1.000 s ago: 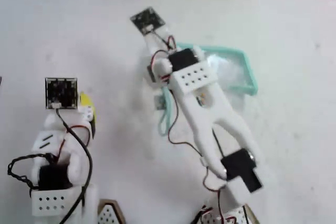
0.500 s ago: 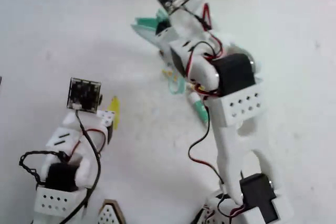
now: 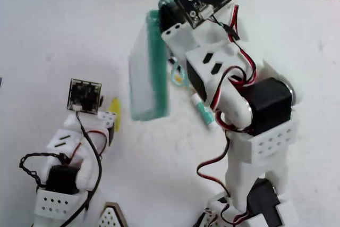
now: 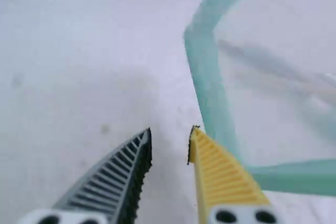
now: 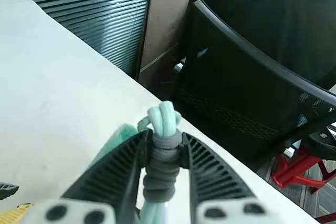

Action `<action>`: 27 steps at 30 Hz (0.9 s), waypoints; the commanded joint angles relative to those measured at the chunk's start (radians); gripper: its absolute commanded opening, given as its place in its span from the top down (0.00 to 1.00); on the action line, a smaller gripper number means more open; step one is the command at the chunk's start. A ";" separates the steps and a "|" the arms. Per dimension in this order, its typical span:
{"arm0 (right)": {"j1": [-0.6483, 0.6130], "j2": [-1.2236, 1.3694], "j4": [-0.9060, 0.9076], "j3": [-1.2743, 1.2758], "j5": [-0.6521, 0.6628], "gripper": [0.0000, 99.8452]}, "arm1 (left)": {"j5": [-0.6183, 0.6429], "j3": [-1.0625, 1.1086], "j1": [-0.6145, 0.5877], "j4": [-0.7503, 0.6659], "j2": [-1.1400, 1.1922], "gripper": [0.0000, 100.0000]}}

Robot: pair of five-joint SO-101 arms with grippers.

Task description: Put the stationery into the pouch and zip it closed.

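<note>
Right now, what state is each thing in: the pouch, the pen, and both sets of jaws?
Pouch: hanging upright from its cord; whether it is open or zipped, cannot tell.
Pen: lying on the table, outside the pouch.
Right jaws: shut on the cord.
Left jaws: open, holding nothing, beside the pouch.

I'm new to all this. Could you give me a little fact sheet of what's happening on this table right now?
Pouch: clear with teal edges, hanging by its cord
Right claw: shut on that cord
Left claw: open, low over the table, beside the pouch
Pen: lying on the table, outside the pouch
</note>
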 commanded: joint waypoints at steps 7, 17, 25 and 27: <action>-0.012 -0.030 0.028 -0.040 0.003 0.98 | 0.066 -0.075 -0.171 0.003 -0.018 0.85; -0.005 -0.038 0.188 -0.040 0.009 0.98 | -0.026 -0.262 0.025 0.092 -0.016 0.77; -0.005 -0.038 0.223 -0.041 0.003 0.98 | -0.032 -0.368 0.061 0.296 -0.018 0.78; -0.005 -0.035 0.223 -0.041 0.003 0.98 | -0.037 -0.417 0.059 0.359 -0.031 0.78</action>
